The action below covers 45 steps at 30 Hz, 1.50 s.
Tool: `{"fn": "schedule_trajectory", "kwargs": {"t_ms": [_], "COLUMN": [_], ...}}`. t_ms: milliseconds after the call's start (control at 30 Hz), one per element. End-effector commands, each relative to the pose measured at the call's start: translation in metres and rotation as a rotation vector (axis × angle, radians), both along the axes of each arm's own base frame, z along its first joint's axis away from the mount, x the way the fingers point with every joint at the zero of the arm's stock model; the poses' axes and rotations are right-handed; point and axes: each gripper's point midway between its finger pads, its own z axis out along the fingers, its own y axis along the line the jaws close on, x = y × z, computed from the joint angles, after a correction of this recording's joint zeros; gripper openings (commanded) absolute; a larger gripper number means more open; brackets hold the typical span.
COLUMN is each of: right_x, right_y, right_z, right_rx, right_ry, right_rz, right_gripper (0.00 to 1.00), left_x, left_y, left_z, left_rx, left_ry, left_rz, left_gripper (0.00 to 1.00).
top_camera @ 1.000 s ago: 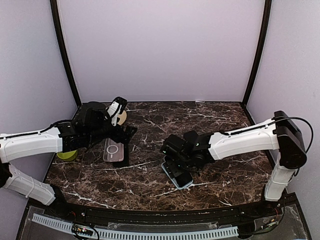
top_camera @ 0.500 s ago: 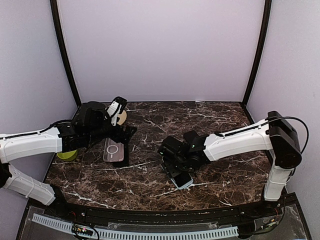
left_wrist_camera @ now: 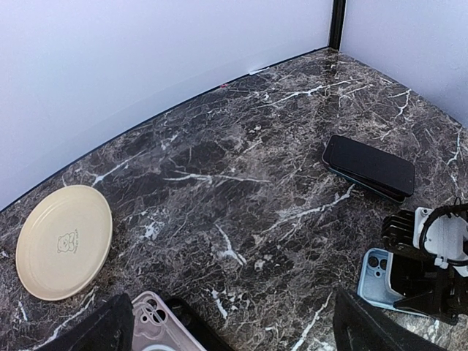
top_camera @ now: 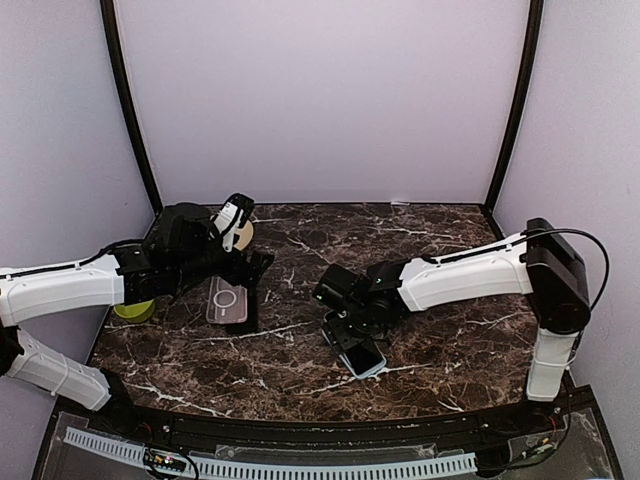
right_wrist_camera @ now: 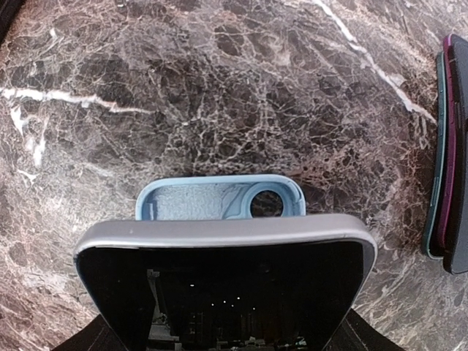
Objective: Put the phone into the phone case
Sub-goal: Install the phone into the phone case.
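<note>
My right gripper (top_camera: pixel 343 312) is shut on the phone (right_wrist_camera: pixel 223 292), which has a silver rim and a black screen. It holds the phone right over the light blue phone case (right_wrist_camera: pixel 219 199) on the marble table. The case's camera-hole end shows past the phone's far edge. In the top view, phone and case (top_camera: pixel 362 357) lie together below the gripper. The case also shows in the left wrist view (left_wrist_camera: pixel 376 274). My left gripper (left_wrist_camera: pixel 227 340) is open and empty, hovering above a clear pink case (left_wrist_camera: pixel 155 325), far from the blue case.
A cream plate (left_wrist_camera: pixel 64 241) lies at the back left and a green object (top_camera: pixel 132 310) at the left edge. A black phone (left_wrist_camera: pixel 369 167) lies flat in the middle of the table. A dark purple-edged stack (right_wrist_camera: pixel 452 153) lies right of the blue case.
My right gripper has shifted a little to the left and back with the phone over the blue case. The left arm has not moved.
</note>
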Motion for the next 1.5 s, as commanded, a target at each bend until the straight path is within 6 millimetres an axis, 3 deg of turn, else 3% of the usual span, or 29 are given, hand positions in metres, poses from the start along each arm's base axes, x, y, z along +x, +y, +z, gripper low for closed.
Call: {"fn": "schedule_trajectory", "kwargs": {"t_ms": [0, 100, 267, 600, 1167, 1467], "right_x": [-0.01, -0.01, -0.008, 0.003, 0.004, -0.003], "right_y": [0.002, -0.001, -0.009, -0.014, -0.008, -0.003], "right_z": [-0.004, -0.009, -0.022, -0.032, -0.026, 0.013], "right_rx": [0.006, -0.003, -0.041, -0.108, -0.109, -0.028], "right_ry": [0.077, 0.077, 0.067, 0.021, 0.026, 0.041], "right_rz": [0.007, -0.008, -0.033, -0.035, -0.01, 0.071], "right_gripper": [0.06, 0.11, 0.4, 0.67, 0.88, 0.86], "left_x": [0.0, 0.0, -0.001, 0.0, -0.001, -0.001], "left_y": [0.004, 0.004, 0.002, 0.004, 0.005, 0.005], "left_z": [0.012, 0.013, 0.011, 0.012, 0.016, 0.016], "left_rx": [-0.019, -0.021, -0.026, -0.023, -0.036, -0.012], "left_ry": [-0.036, -0.037, -0.029, -0.036, -0.045, -0.059], "left_rz": [0.004, 0.005, -0.004, -0.001, -0.003, -0.015], "left_gripper": [0.97, 0.97, 0.97, 0.97, 0.96, 0.96]}}
